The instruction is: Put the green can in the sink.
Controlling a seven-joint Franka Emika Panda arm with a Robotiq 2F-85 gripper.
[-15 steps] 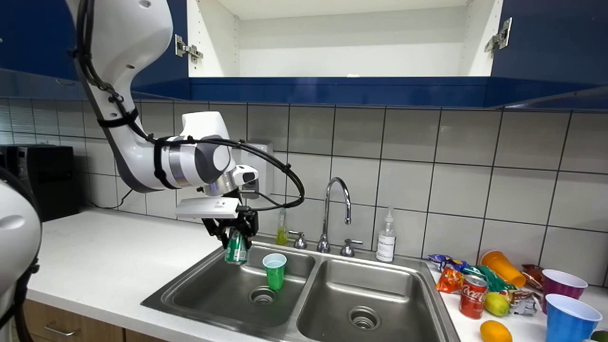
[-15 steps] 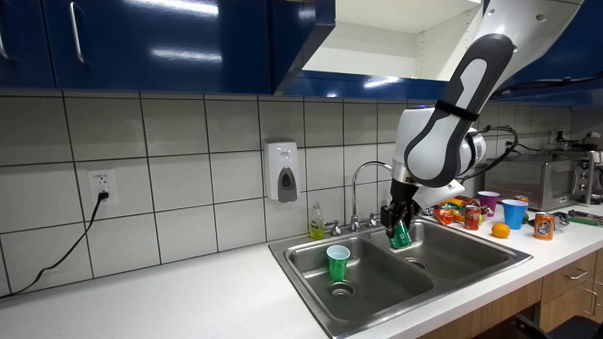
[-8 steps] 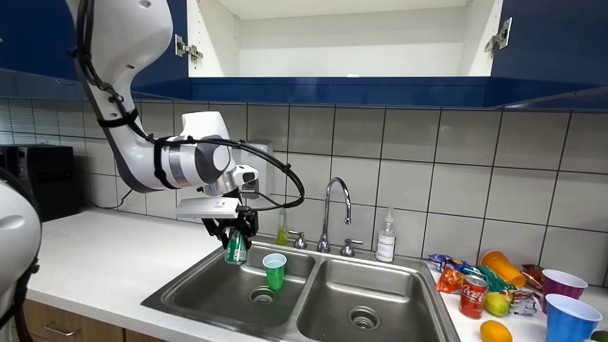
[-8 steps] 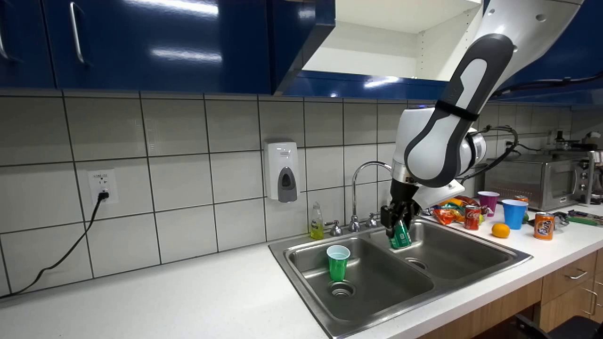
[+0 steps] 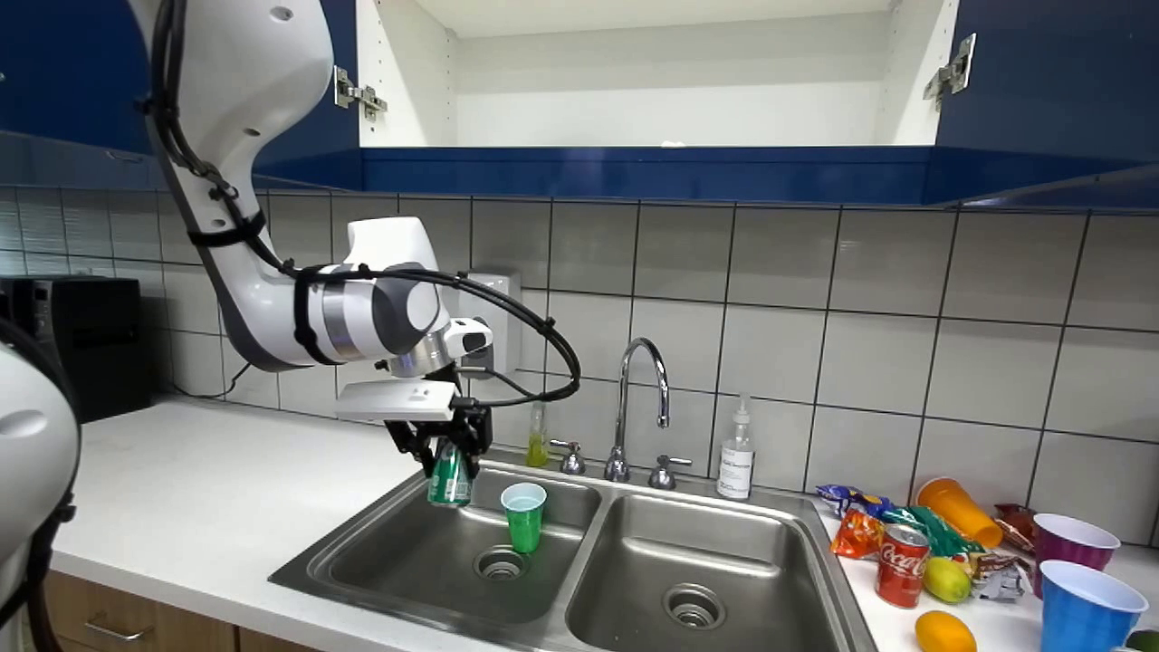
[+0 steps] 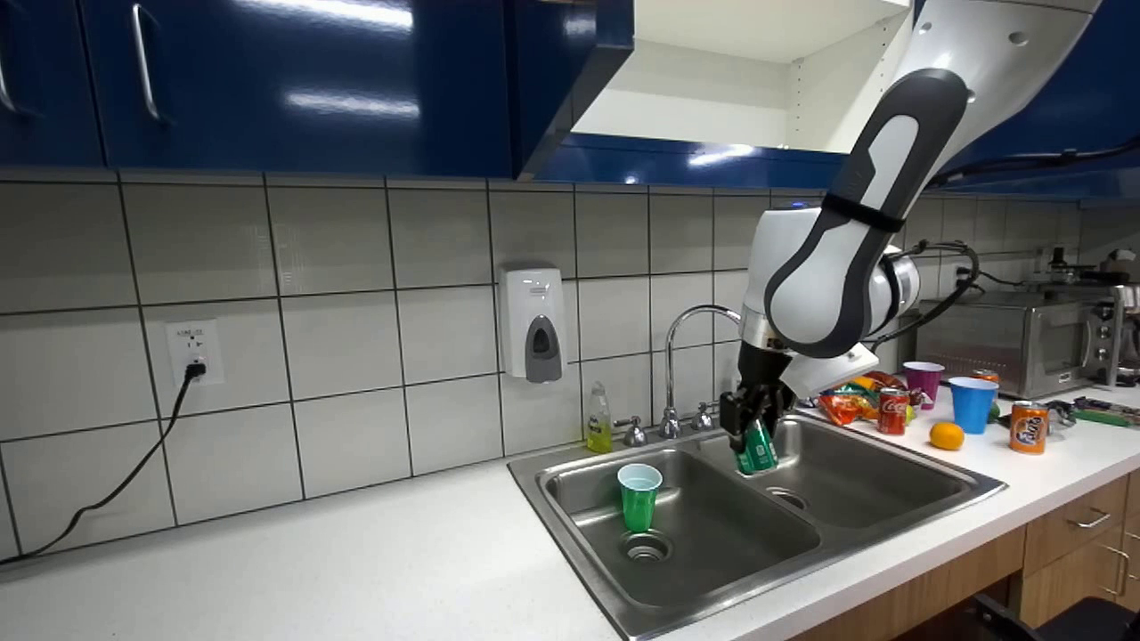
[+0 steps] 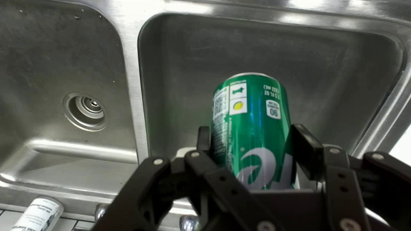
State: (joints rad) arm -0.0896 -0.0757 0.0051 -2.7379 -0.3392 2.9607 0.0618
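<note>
Exterior views, both: arm (image 6: 819, 298) bent, gripper (image 5: 451, 466) downward over sink (image 5: 416, 575), clamped on green can (image 5: 450, 485).

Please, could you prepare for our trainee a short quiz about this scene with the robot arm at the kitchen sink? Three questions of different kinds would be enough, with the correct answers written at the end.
1. Which thing is the tool gripping?

2. True or false: the green cup stands inside the sink.

3. Relative to the tiled wall, where does the faucet rise?
a) from the sink's edge nearest the wall
b) from the sink's opposite edge
c) from the middle of the sink

Key:
1. The green can.
2. True.
3. a
</note>
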